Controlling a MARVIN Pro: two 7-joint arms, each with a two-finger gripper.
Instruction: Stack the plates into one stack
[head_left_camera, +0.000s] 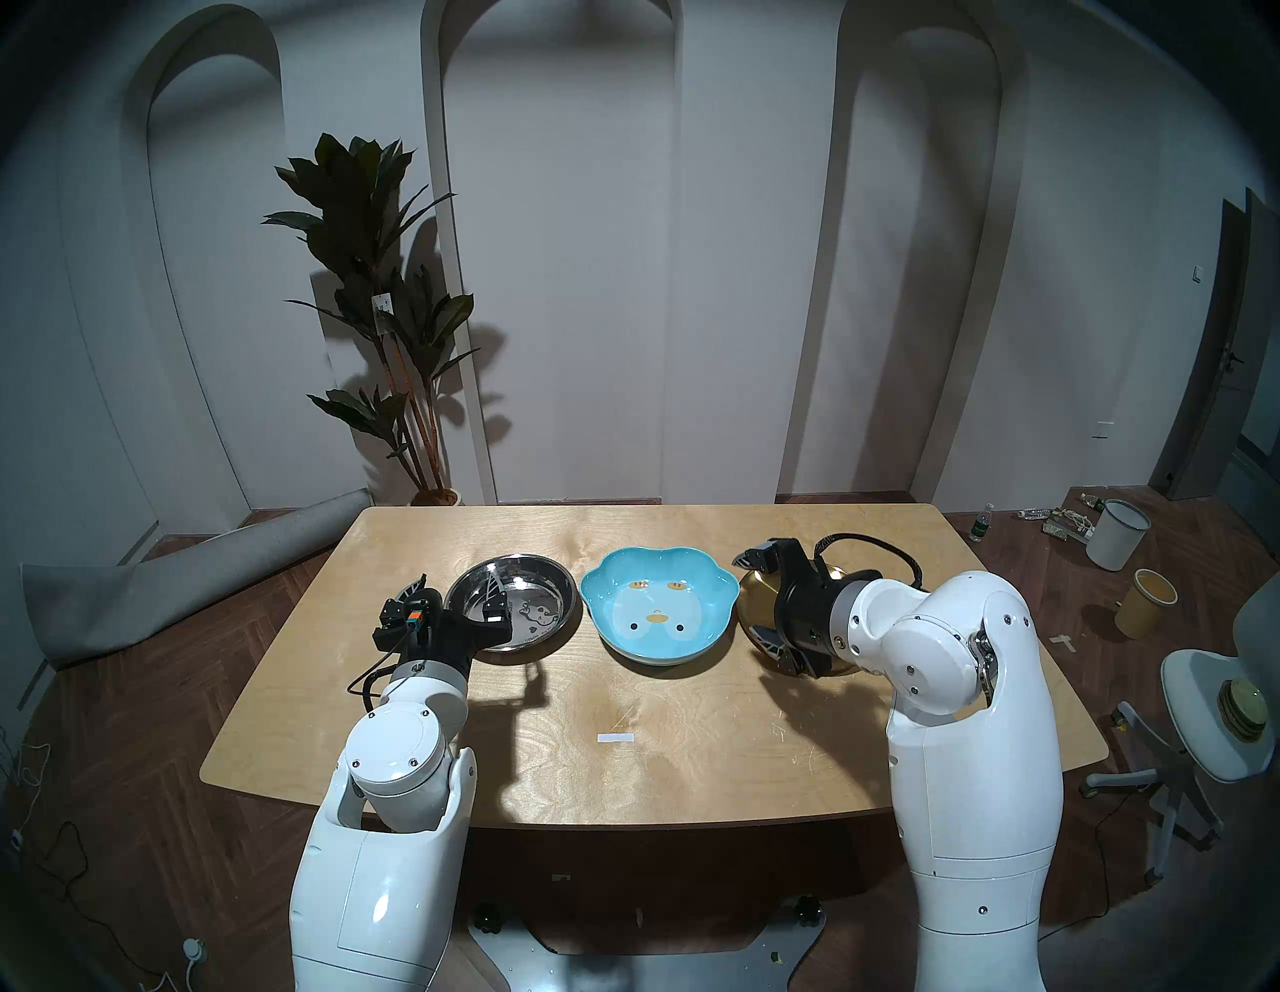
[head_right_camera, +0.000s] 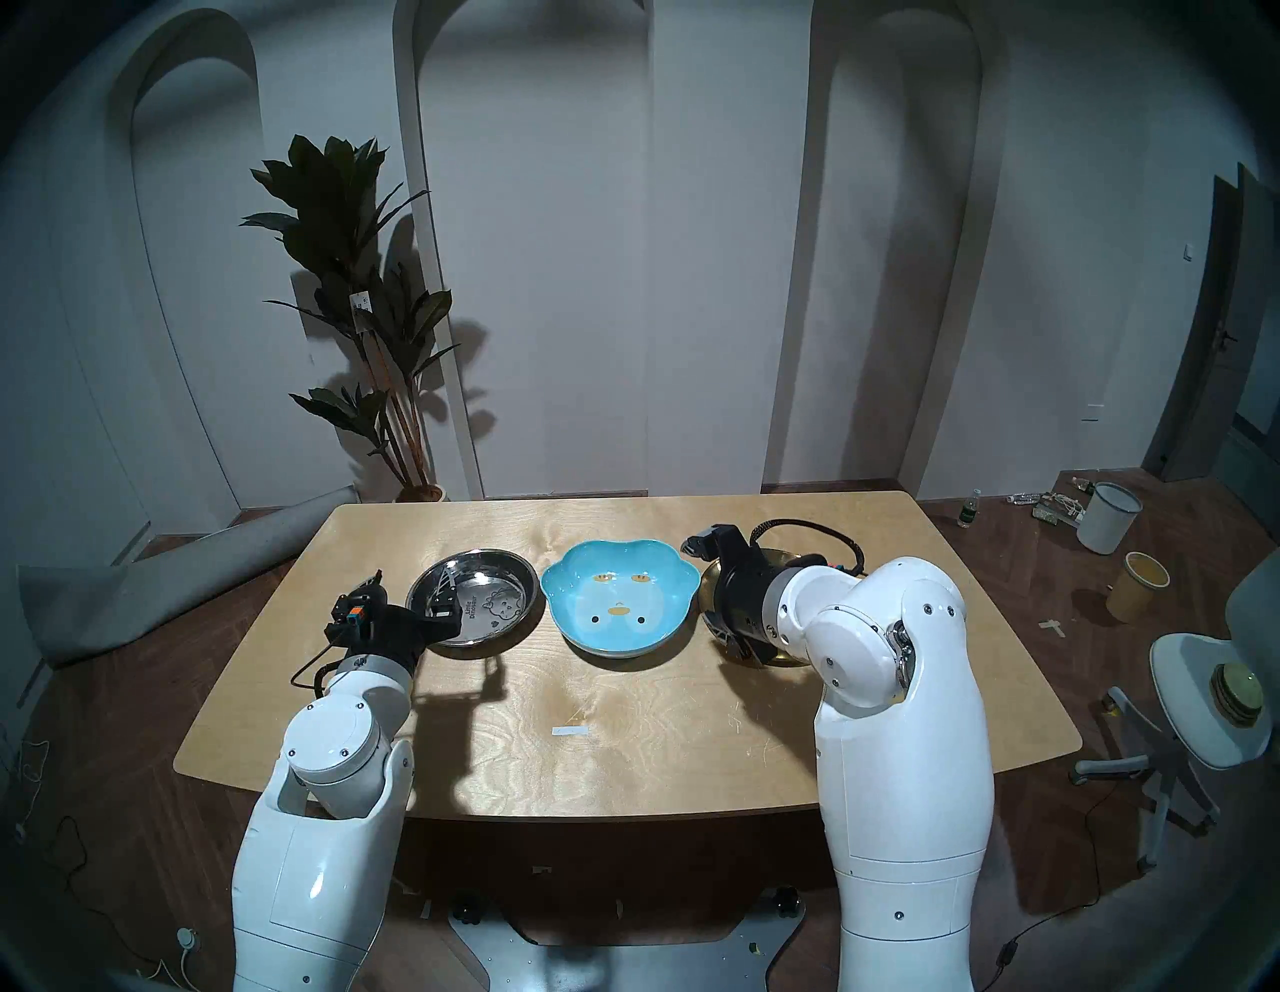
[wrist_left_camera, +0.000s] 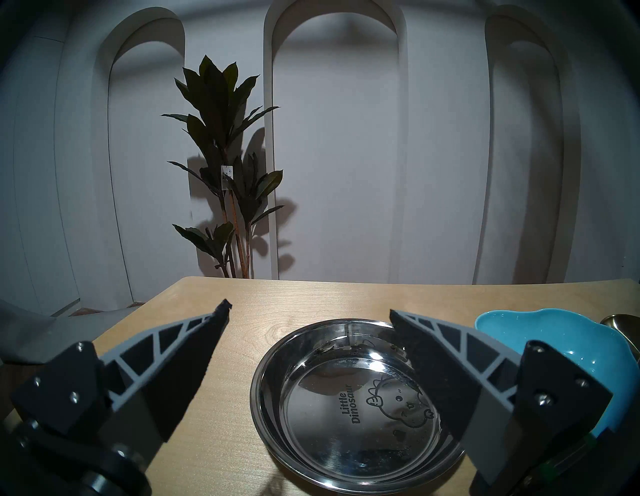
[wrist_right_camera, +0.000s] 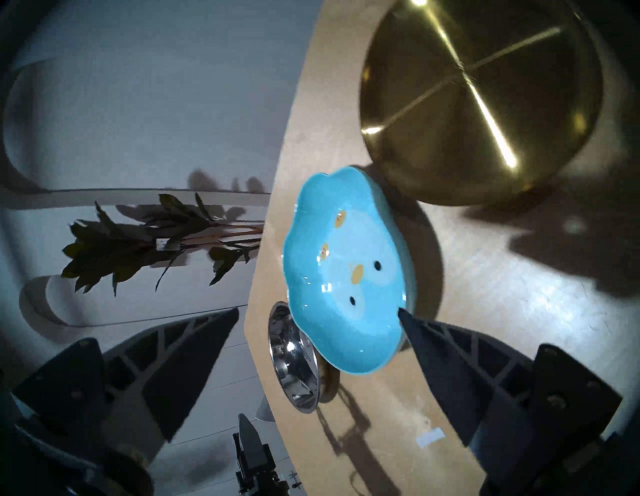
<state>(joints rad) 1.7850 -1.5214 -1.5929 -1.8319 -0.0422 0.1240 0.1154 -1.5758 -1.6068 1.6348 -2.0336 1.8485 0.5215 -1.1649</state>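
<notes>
Stacking not begun: steel dish (head_left_camera: 511, 609), blue dish (head_left_camera: 658, 606), gold plate (wrist_right_camera: 478, 100) side by side on table (head_left_camera: 623, 762), none nested; left gripper (wrist_left_camera: 310, 310) and right gripper (wrist_right_camera: 318, 311) spread, empty; all three lifts left.

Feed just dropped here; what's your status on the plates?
Left gripper and right gripper open, empty. Steel dish, blue dish, gold plate side by side, unstacked. Nothing blocking.
</notes>
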